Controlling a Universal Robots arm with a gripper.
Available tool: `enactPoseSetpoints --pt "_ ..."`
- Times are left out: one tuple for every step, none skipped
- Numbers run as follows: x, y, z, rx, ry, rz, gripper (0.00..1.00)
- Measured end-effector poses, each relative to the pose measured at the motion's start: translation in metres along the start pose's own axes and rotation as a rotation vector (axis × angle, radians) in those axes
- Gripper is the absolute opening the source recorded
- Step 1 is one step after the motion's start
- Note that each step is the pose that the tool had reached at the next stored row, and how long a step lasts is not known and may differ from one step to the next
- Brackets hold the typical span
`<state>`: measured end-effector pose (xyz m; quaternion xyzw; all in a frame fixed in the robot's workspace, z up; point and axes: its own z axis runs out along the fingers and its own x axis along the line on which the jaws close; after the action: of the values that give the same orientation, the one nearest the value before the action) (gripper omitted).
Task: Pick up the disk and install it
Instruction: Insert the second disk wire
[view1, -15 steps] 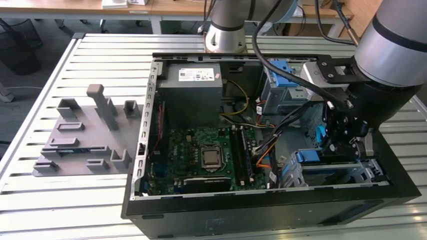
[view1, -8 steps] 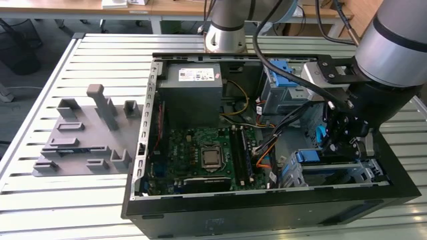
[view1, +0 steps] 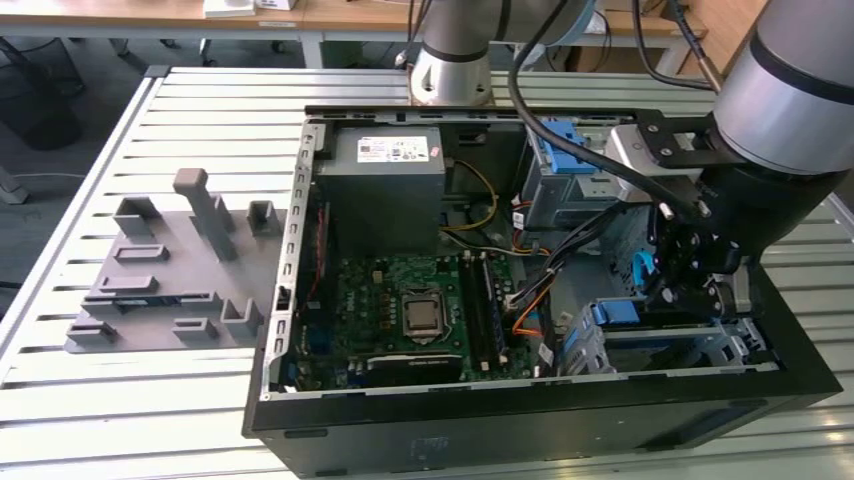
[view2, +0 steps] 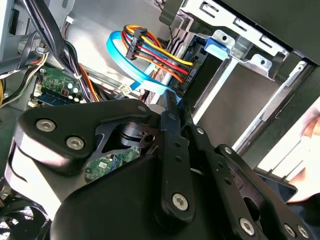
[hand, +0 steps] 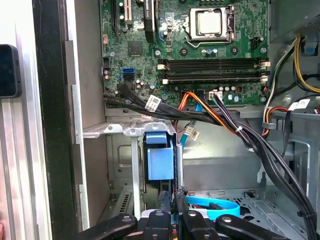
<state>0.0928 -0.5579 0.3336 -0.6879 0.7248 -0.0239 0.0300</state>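
— Where was the disk (hand: 160, 162)?

— Down in the cage (hand: 125, 131) at the corner of the case (view1: 534, 420), as far as I could judge. In the first wrist view its blue frame showed end-on, standing on edge between the metal walls, which is how that slot would take it.

— And the hand (view1: 687, 275)?

— Low inside the case, right over that same corner, with the arm (view1: 787, 100) bent in from the exterior view's right. In both wrist views its tips sat just beside the blue edge. Gripping or let go, I couldn't tell; the black linkage hid the contact.

— Why was the case lying flat?

— Probably so the arm could reach in from above. It lay on the slatted counter (view1: 160, 420) with its side panel off and the board (view1: 400, 300) facing up.

— Anything in the way?

— Cables (hand: 220, 117), black, orange and blue, ran across between board and cage, close to the hand's path. They looked the likeliest thing to snag.
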Motion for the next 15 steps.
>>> enactPoseSetpoints --pt "0.0 0.0 0.0003 0.0 -0.0003 0.0 0.16" --pt "0.0 0.0 0.0006 0.0 -0.0003 0.0 0.16" --pt "0.0 0.0 0.0009 0.0 -0.0005 0.0 0.16" --pt "0.0 0.0 0.0012 0.0 -0.0006 0.0 0.16" --pt "0.0 0.0 0.0016 0.0 -0.0007 0.0 0.16" --pt "0.0 0.0001 0.002 0.0 -0.0009 0.0 0.16" --pt "0.0 0.0001 0.0024 0.0 -0.0009 0.0 0.16" --pt "0.0001 0.0001 0.0029 0.0 -0.001 0.0 0.16" --pt "0.0001 0.0002 0.0034 -0.0001 -0.0009 0.0 0.16" --pt "0.0001 0.0002 0.0039 0.0 -0.0009 0.0 0.16" --pt "0.0001 0.0002 0.0044 0.0 -0.0008 0.0 0.16" --pt "0.0001 0.0003 0.0049 0.0 -0.0007 0.0 0.16" --pt "0.0001 0.0003 0.0053 0.0 -0.0005 0.0 0.16" --pt "0.0002 0.0004 0.0057 0.0 -0.0002 0.0 0.16" --pt "0.0002 0.0004 0.006 0.0 0.0001 0.0 0.16"
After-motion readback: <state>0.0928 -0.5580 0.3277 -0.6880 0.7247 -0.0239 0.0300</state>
